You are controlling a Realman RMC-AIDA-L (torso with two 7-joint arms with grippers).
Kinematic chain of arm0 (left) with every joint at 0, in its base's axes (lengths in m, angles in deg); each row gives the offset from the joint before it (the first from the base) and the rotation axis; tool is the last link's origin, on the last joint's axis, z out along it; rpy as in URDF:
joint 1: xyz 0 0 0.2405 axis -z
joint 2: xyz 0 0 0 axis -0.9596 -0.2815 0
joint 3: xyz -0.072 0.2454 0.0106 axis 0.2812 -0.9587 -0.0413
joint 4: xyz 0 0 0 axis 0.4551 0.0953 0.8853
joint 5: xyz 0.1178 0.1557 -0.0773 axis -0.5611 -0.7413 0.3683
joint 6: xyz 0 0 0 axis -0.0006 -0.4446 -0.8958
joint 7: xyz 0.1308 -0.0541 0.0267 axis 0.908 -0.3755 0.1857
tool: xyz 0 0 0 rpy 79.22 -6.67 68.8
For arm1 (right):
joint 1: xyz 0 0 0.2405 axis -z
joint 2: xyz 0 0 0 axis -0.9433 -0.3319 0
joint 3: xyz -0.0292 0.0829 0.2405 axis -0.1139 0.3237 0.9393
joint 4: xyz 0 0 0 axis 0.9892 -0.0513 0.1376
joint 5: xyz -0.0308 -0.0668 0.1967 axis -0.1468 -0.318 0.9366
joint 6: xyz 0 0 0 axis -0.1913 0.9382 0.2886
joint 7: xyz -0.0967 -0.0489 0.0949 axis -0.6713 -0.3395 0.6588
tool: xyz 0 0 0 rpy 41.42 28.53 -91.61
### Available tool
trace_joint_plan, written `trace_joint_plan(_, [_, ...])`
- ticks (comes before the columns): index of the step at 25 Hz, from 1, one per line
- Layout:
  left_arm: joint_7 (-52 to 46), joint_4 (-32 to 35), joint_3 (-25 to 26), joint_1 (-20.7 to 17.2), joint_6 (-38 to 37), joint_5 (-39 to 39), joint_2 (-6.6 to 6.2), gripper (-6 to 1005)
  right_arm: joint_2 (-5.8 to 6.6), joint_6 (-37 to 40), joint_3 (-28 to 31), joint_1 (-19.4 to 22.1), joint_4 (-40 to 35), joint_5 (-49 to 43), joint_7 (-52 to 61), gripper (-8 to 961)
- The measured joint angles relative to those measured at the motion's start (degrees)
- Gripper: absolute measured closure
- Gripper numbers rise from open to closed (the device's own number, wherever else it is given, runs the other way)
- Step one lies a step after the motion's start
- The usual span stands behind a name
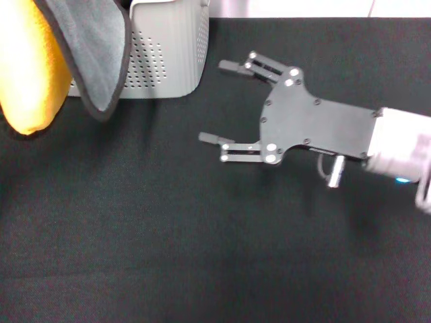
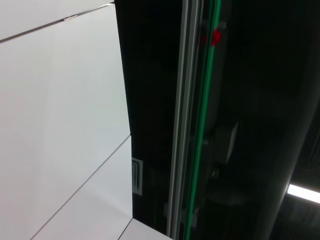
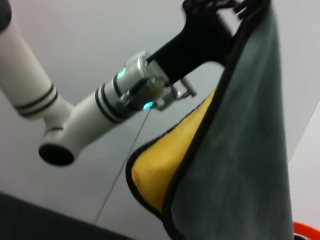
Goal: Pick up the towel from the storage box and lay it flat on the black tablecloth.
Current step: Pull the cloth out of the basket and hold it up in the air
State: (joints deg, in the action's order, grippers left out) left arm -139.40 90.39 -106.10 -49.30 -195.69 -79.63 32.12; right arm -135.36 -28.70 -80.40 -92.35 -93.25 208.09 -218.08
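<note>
Yellow towel (image 1: 30, 74) overhanging storage box (image 1: 168, 57)

towel (image 1: 30, 74): soft cloth (grey back) | storage box (image 1: 168, 57): perforated matt plastic

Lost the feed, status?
Left end effector shut on towel, hanging clear of storage box. Right end effector open over black tablecloth. No obstructions.
</note>
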Motion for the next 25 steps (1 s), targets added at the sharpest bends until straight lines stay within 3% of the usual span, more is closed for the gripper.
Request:
trace_joint_plan(11, [0.81, -3.95, -0.50, 2.67, 0.01, 0.71, 0.13, 978, -0.72, 10.41, -11.98, -3.25, 0.36, 10.69, -15.65, 93])
trace_joint_plan(18, [1.11, -5.60, -2.35, 4.04, -0.04, 1.06, 0.48, 978, -0.90, 11.43, -12.62, -4.22, 0.86, 12.64, -17.80, 93])
trace_joint_plan(25, [1.36, -8.44, -6.53, 4.23, -0.04, 6.37, 0.66, 978, -0.89, 12.22, -14.33, -6.51, 1.41, 16.14, -20.74, 94])
